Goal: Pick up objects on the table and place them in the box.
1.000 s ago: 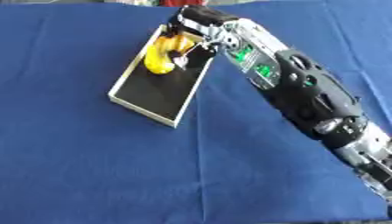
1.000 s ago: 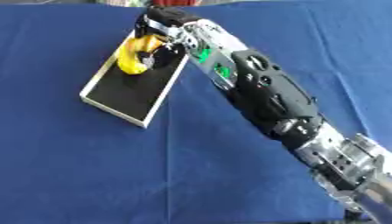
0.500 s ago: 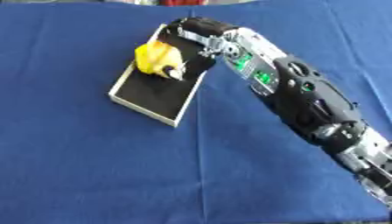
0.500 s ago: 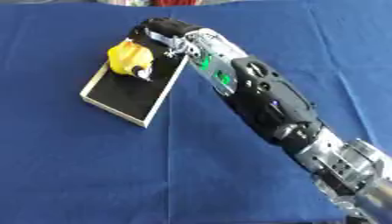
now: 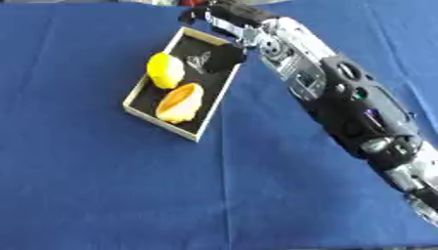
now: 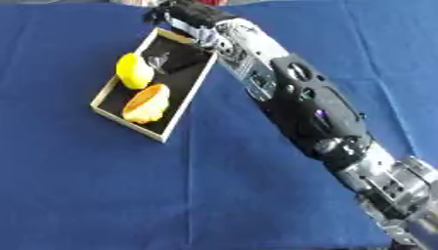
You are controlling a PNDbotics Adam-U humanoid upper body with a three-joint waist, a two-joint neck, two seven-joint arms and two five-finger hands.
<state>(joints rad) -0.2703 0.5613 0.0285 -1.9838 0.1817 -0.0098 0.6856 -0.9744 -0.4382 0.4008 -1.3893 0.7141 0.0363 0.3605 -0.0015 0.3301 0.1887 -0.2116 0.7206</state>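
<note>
A shallow box (image 5: 159, 122) with a black inside lies askew on the blue cloth, left of centre. Inside it sit a yellow lemon-like fruit (image 5: 165, 70) and, just nearer to me, an orange-yellow rounded piece (image 5: 181, 102). My right arm comes in from the lower right and stretches over the box's far right corner. Its hand (image 5: 205, 10) hovers at the top edge of the view, beyond the box's far end, open and holding nothing. The hand is partly cut off by the picture's edge. My left hand shows in neither view.
The blue cloth (image 5: 102, 195) covers the whole table. My right forearm (image 5: 342, 97) crosses the right half of the view diagonally. Bare cloth lies left of the box and all along the near side.
The right hand has let go of the yellow fruit, which now rests in the box. The hand has drawn back toward the far edge, uncovering the box's contents.
</note>
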